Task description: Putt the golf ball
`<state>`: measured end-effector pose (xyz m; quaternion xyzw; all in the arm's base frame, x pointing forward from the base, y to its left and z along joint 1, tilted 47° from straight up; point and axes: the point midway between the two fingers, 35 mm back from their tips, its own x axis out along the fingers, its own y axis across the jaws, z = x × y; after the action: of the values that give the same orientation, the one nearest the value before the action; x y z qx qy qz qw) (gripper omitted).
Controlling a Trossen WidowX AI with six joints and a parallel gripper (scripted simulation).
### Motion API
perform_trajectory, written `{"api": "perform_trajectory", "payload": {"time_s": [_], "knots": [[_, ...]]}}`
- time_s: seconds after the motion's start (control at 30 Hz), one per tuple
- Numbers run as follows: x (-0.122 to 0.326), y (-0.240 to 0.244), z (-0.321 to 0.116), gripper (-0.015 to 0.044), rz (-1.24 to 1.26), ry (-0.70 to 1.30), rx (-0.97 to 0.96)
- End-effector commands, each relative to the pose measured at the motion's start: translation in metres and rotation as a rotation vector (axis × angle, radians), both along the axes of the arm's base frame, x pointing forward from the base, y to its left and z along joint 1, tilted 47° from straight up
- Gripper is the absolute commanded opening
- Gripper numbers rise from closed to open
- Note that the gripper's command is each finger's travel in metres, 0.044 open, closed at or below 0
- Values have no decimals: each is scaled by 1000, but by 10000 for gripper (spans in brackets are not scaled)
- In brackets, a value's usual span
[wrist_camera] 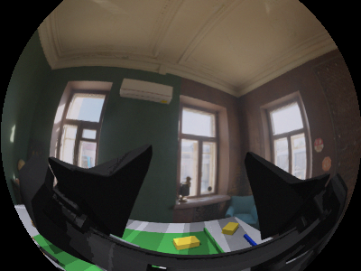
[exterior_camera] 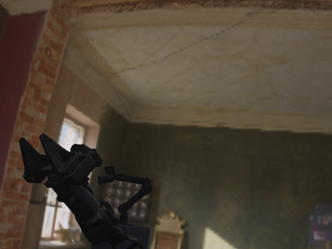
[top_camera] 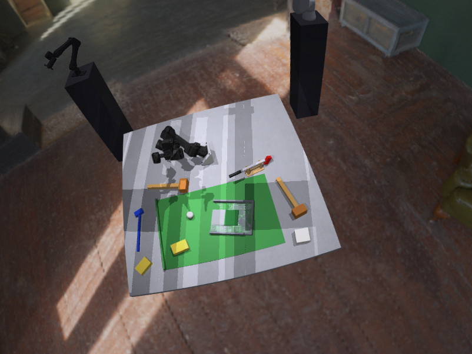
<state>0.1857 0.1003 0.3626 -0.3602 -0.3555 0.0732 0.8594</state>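
Observation:
The red putter (top_camera: 268, 159) lies across a small wooden stand (top_camera: 256, 172) behind the green mat, with its red head to the right and its black grip to the left. The white golf ball (top_camera: 189, 215) lies on the left part of the mat (top_camera: 266, 228). The ramp (top_camera: 218, 217) stands right of the ball and leads to the raised green (top_camera: 231, 217), with grey walls around it. My gripper (exterior_camera: 32, 137) (wrist_camera: 201, 154) is open and empty, raised and away from the putter. In the top view its fingers are hard to make out.
Orange mallets (top_camera: 183, 185) (top_camera: 299, 210) lie left and right behind and beside the mat. A blue hammer (top_camera: 138, 228) lies at the left. One yellow block (top_camera: 179, 246) (wrist_camera: 186, 242) is on the mat, another (top_camera: 143, 265) (wrist_camera: 230, 228) left of it. A white block (top_camera: 302, 235) is at right.

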Motion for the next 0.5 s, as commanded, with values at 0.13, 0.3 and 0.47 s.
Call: {"api": "perform_trajectory", "payload": {"time_s": [0.13, 0.3, 0.47], "knots": [[39, 27, -27, 440, 11, 214, -102], [81, 63, -80, 440, 16, 509, -268], [103, 96, -149, 440, 13, 781, -486]]}}
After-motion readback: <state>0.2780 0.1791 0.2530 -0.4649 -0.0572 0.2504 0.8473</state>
